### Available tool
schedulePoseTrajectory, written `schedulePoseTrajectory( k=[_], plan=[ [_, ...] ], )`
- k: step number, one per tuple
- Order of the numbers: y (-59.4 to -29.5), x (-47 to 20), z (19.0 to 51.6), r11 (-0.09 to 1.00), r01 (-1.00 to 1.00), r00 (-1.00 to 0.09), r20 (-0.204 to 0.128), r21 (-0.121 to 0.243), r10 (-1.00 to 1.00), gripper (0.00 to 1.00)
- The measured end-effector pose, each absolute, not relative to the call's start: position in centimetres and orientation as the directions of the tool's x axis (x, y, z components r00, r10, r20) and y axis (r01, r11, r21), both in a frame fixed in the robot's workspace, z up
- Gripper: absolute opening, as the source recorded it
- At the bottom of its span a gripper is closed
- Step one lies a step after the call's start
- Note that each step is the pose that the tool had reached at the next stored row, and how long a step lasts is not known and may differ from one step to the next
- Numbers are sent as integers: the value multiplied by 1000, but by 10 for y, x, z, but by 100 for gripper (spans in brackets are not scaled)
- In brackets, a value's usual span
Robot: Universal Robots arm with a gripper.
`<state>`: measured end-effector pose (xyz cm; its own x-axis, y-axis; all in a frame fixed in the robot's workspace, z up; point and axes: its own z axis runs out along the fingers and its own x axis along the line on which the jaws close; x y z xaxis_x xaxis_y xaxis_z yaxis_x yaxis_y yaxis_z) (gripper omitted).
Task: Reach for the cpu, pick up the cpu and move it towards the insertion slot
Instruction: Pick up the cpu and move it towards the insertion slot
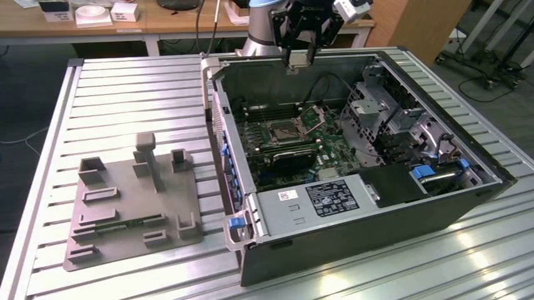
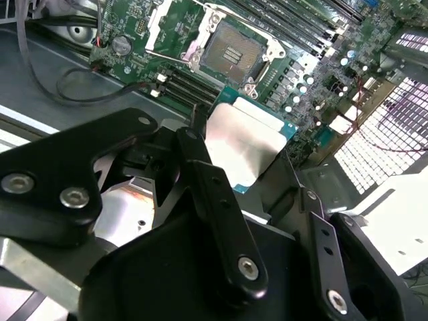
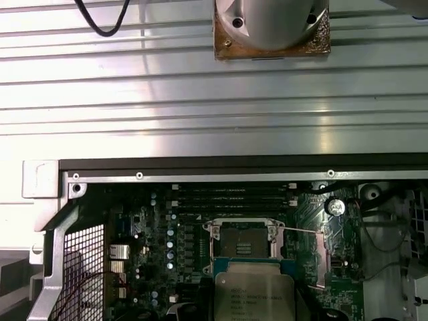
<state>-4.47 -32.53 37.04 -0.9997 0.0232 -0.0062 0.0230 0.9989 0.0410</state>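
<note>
My gripper [image 1: 298, 56] hangs above the back edge of the open computer case [image 1: 467, 156], shut on the cpu [image 1: 297, 63]. In the second wrist view the cpu [image 2: 244, 137] is a pale silvery square with a green rim, clamped between the black fingers [image 2: 200, 160]. The insertion slot [image 1: 284, 131] lies on the green motherboard below and in front of the gripper, its hinged plate [image 1: 316, 116] raised. In both wrist views the slot [image 2: 231, 53] [image 3: 244, 239] shows a silvery frame and dark centre, just beyond the cpu [image 3: 253, 294].
A grey plastic tray [image 1: 125, 187] with upright posts sits on the slatted metal table [image 1: 125, 94] at the exterior view's left. Inside the case are a drive cage [image 1: 392, 112], cables and a power supply [image 1: 321, 200]. Long memory slots [image 3: 234, 194] run beside the socket.
</note>
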Motion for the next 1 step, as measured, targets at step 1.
schedulePoseTrajectory(
  k=[1],
  plan=[
    [-325, -45, 370, 999, 23, -1000, -6, 41, 23, 55]
  ],
)
